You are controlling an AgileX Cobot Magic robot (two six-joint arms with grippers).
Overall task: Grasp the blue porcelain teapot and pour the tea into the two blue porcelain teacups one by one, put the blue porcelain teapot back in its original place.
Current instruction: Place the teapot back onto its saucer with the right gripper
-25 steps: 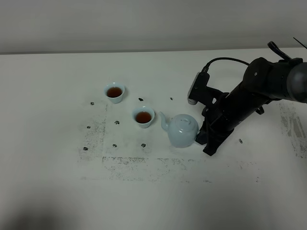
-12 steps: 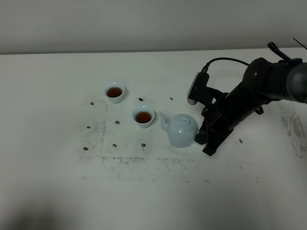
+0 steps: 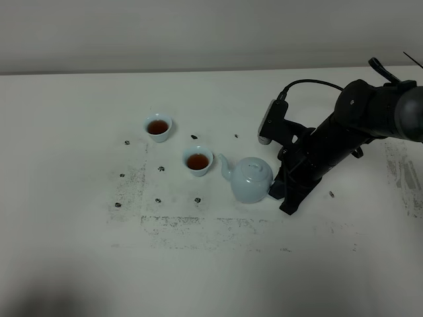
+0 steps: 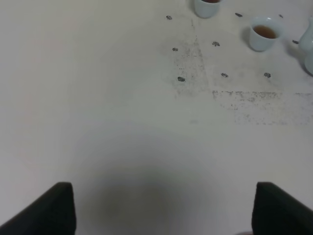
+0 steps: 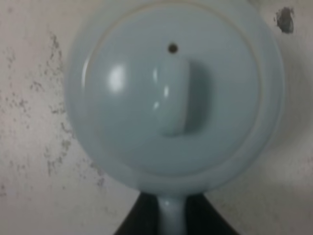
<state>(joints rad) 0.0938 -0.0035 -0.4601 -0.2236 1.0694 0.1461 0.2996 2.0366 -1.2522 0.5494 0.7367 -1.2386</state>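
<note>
Setting the blue porcelain teapot (image 3: 250, 179) back on the surface (image 3: 79, 251), with both pours apparently done.

Both blue porcelain teacups hold dark tea: the far cup (image 3: 158, 127) at upper left of centre in the high view, and the near cup (image 3: 197, 160) just left of the teapot's spout, not touching it. The teapot sits upright at mid-frame, lid on; its contents are hidden. The right tool (image 5: 171, 215) is clenched on the teapot's loop handle, seen in the right wrist view as dark jaws either side of the pale handle. The left tool (image 4: 161, 208) stands spread wide over bare surface, holding nothing, well apart from the crockery. Judging by this, only letting go and backing the arm away remains; whether the pot is exactly at its original spot I cannot tell.
</note>
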